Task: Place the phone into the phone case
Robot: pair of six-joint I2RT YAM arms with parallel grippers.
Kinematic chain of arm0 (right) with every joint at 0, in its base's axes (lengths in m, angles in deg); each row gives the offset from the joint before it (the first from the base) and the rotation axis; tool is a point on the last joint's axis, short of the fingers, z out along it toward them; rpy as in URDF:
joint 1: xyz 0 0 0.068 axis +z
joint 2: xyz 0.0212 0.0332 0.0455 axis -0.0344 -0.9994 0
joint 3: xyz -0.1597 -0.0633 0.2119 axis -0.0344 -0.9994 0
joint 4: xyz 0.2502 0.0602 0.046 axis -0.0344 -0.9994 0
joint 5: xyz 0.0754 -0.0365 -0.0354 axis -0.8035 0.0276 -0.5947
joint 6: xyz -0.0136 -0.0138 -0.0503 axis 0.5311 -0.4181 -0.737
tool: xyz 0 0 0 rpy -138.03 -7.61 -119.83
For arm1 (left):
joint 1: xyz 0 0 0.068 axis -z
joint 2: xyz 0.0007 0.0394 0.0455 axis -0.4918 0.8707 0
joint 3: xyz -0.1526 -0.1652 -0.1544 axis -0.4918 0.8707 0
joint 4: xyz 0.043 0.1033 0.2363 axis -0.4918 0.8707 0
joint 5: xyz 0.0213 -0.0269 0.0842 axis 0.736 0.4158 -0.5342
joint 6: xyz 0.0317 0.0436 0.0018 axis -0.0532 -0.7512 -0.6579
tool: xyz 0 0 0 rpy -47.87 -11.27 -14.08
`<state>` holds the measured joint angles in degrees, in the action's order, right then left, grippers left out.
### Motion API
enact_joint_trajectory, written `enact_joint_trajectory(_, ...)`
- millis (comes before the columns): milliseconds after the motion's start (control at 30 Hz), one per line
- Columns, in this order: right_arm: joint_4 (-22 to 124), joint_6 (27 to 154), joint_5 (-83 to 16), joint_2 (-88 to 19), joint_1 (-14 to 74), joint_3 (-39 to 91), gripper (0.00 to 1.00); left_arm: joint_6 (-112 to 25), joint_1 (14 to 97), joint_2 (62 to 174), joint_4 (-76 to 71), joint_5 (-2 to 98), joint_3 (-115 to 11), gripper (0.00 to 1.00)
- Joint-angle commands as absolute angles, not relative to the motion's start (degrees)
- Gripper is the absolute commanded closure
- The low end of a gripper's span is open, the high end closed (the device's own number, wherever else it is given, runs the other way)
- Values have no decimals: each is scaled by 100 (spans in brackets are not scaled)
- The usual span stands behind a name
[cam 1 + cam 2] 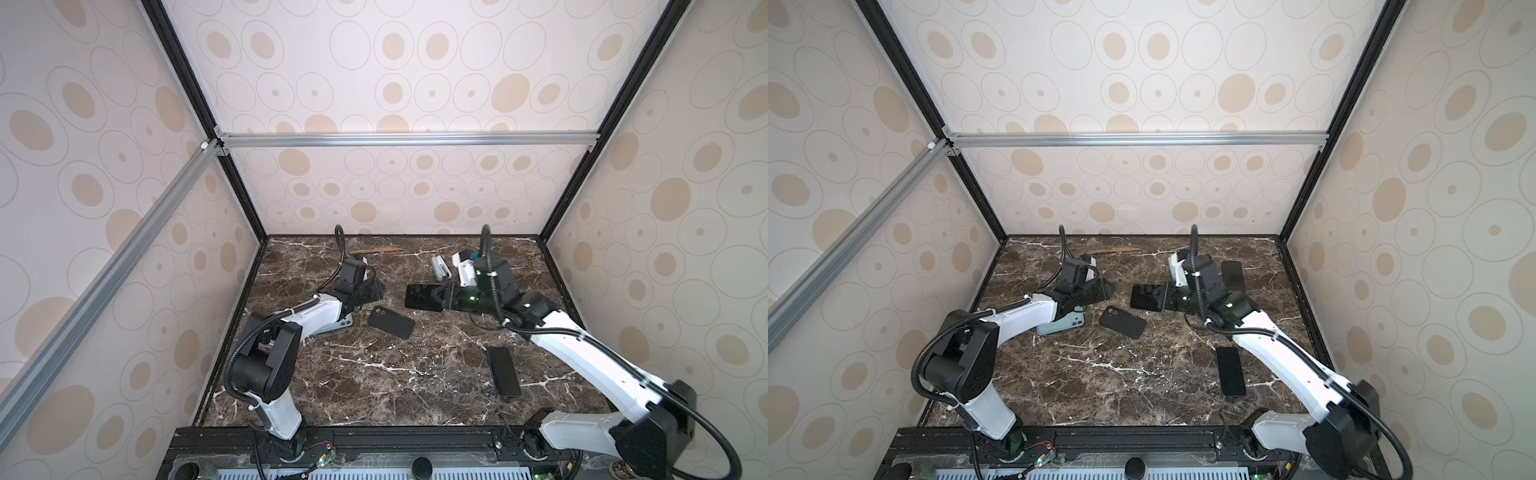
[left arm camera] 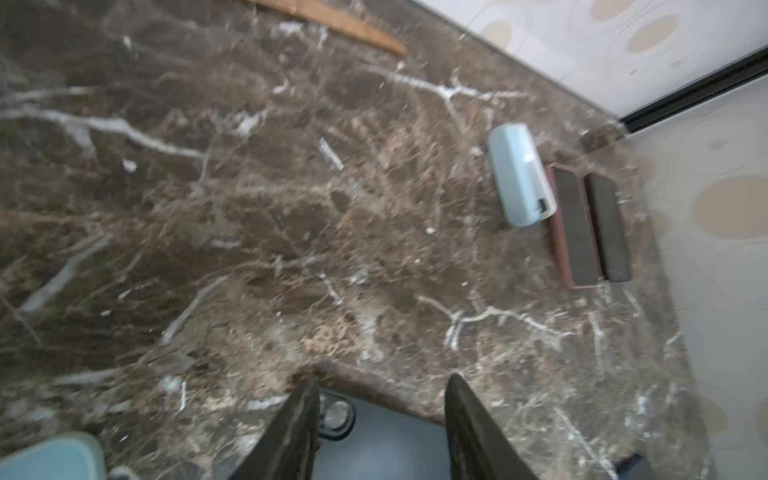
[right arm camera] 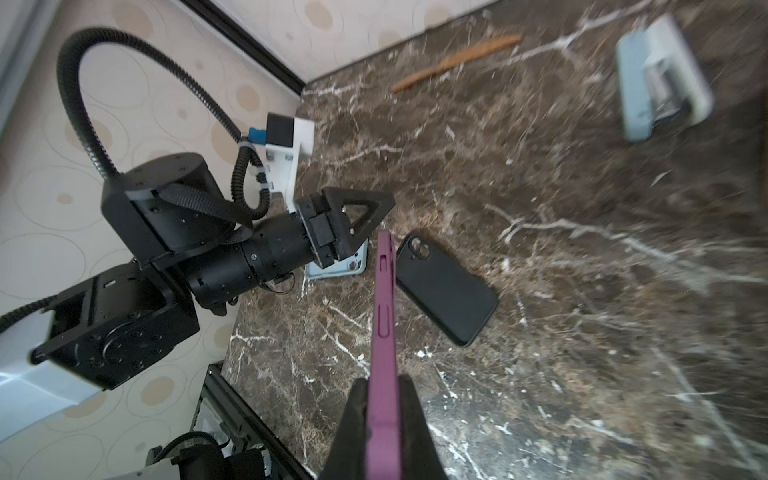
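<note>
Well, R claw [image 3: 382,379] pinching slim purple phone [image 3: 384,299], veined marble tabletop [image 3: 582,291]

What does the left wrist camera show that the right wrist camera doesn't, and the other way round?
Only the left wrist view: a phone in a reddish case beside a dark phone, near the wall. Only the right wrist view: the right hand pinching a purple phone edge-on. Both: the wooden stick, the pale blue device and the marble table.

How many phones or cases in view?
6: purple phone in right gripper; black case mid-table; light blue phone under left arm; dark phone front right; two dark slabs back right. Others possibly hidden.
</note>
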<state>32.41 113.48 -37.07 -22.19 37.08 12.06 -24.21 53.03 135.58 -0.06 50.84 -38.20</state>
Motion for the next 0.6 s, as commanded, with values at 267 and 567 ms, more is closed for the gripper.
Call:
enact_joint_trajectory(267, 4709, 12125, -4240, -4053, 3667, 808, 100, -2315, 5327, 13802, -252, 5067, -2965, 53)
enact_joint_trajectory(567, 4294, 12149, -4415, -4024, 3434, 623, 100, -2191, 5662, 13395, -227, 5672, -2475, 54)
